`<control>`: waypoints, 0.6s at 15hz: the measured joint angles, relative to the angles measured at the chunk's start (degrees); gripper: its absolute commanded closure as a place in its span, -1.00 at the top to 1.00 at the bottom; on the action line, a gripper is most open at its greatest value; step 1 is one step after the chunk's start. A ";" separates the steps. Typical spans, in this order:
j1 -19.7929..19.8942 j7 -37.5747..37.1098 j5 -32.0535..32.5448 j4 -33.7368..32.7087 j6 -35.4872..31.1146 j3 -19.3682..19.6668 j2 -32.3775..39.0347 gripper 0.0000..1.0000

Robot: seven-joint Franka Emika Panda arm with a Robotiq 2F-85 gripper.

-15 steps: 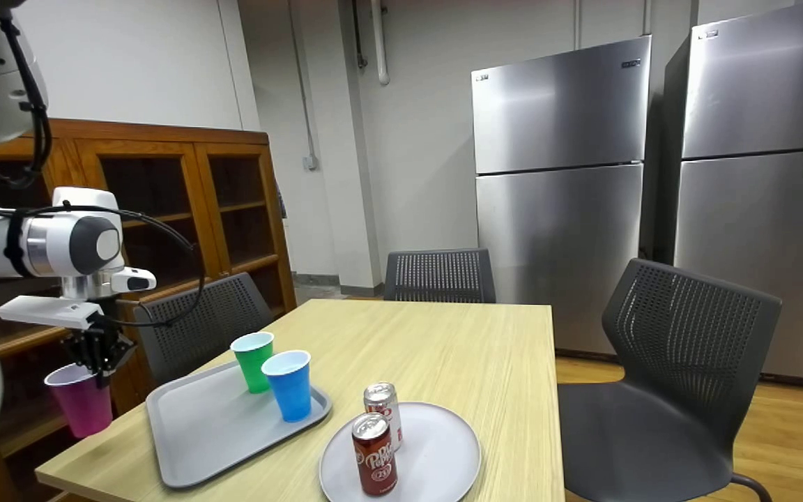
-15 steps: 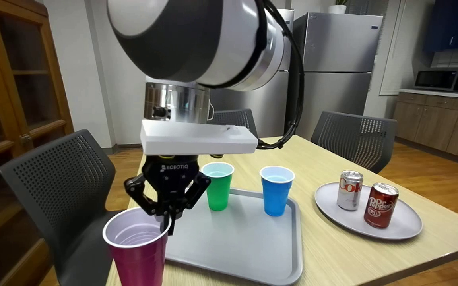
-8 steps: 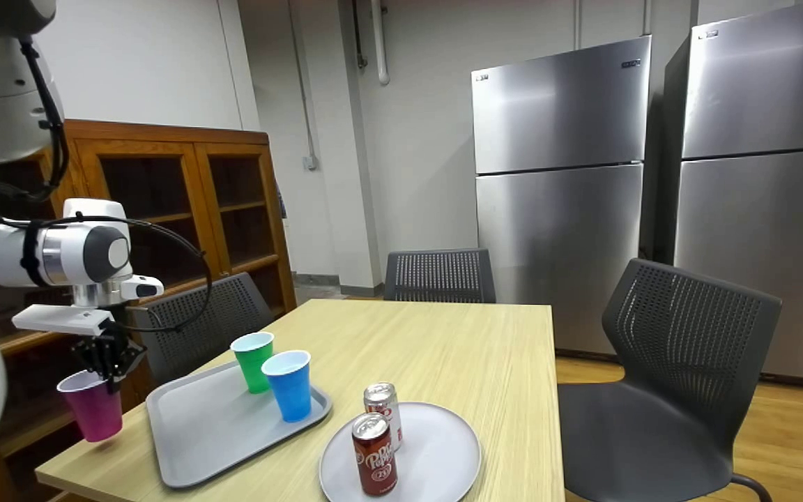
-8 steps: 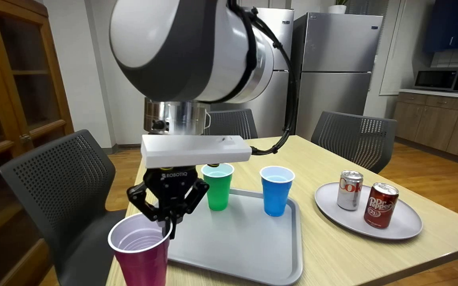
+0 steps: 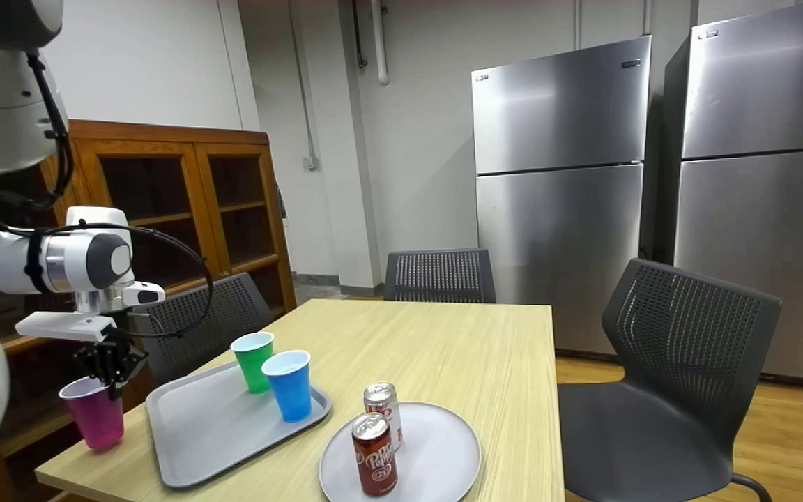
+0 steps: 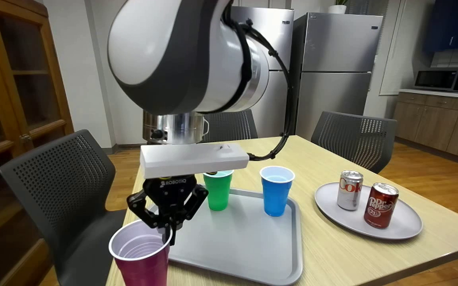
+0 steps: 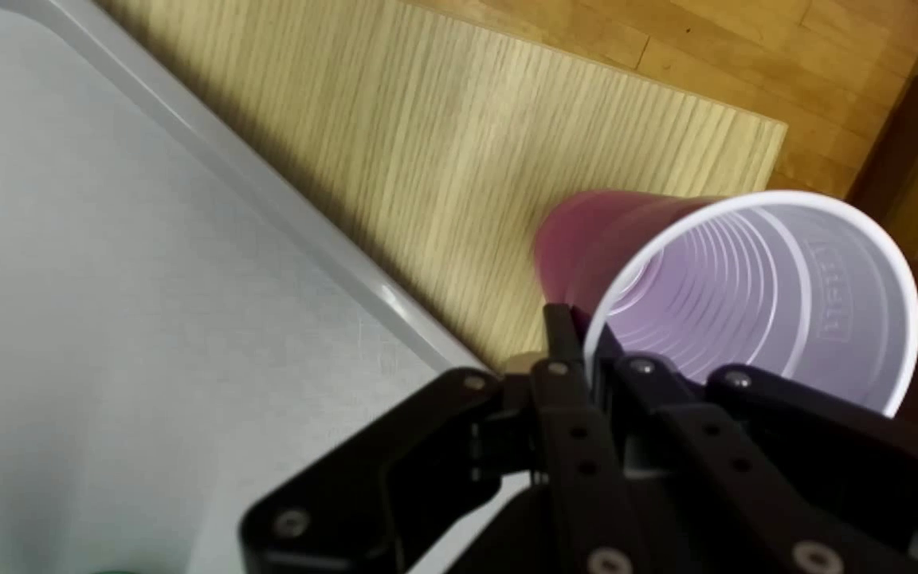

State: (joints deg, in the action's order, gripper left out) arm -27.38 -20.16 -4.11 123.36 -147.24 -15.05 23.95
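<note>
My pincer (image 7: 584, 328) is pinching the wall of the purple cup (image 7: 734, 287), one finger inside and one outside, so only thin rim is between them. The cup is mouth upward near the corner of the bench (image 7: 443, 175), just beside the grey tray (image 7: 148, 279); whether its bottom touches the bench, I cannot tell. I judge it very light, of thin plastic, and I see no drink inside. Such a wall should bend easily and may be a little slippery, so a gentle but firm pinch seems enough. The rim looks the stiffest place to hold; lower, the side could crease. Held from one side only, it may tilt.
</note>
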 measured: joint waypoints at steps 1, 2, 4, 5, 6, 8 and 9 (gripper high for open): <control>-0.06 0.00 0.00 -0.05 0.00 0.02 0.17 -0.98; -0.10 0.00 0.00 -0.08 -0.05 0.03 0.34 -0.98; -0.22 0.00 0.00 -0.08 -0.14 0.13 0.52 -0.98; -0.28 0.00 0.00 -0.08 -0.18 0.19 0.59 -0.98; -0.32 0.00 0.00 -0.09 -0.25 0.24 0.65 -0.98; -0.39 0.00 0.06 -0.09 -0.49 0.35 0.80 -0.98; -0.50 0.00 0.16 -0.09 -0.69 0.51 0.89 -0.98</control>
State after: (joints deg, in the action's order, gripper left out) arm -27.88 -20.16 -3.95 123.28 -147.92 -14.54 24.84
